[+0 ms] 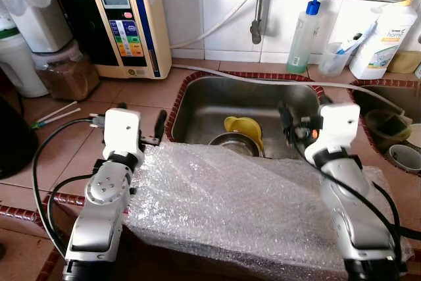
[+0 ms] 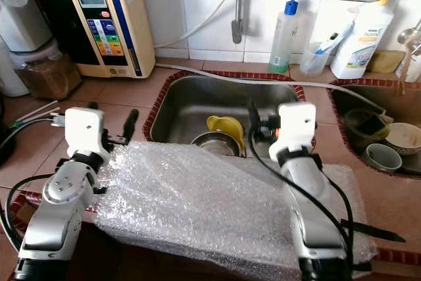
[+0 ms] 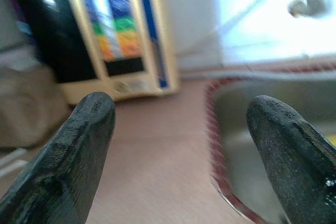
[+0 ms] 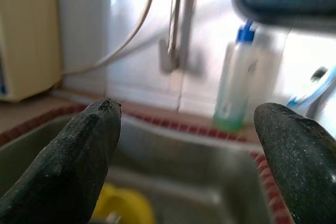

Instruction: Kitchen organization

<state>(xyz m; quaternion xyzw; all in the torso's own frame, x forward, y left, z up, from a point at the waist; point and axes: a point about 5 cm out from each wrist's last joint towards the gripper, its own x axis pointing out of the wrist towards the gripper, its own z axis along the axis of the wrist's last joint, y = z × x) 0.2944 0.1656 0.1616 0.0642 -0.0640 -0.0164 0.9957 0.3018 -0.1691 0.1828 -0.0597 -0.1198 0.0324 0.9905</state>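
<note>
Bystanders on the tiled kitchen counter

A cream water ioniser with coloured buttons (image 1: 125, 21) stands against the white tiled wall (image 1: 197, 4), a clear jar of brown powder (image 1: 66, 74) at its side. A clear spray bottle with a blue cap (image 1: 304, 37) and a white detergent bottle (image 1: 385, 41) stand behind the sinks.

Clear bubble wrap (image 1: 230, 195), yellow cup (image 1: 243, 129) (perhaps a scoop), terracotta counter (image 1: 138, 90), blue-capped bottle (image 1: 304, 34).

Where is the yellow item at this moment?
In the left eye view, the yellow item lies in the steel sink, behind the metal bowl and just past the bubble wrap.
</note>
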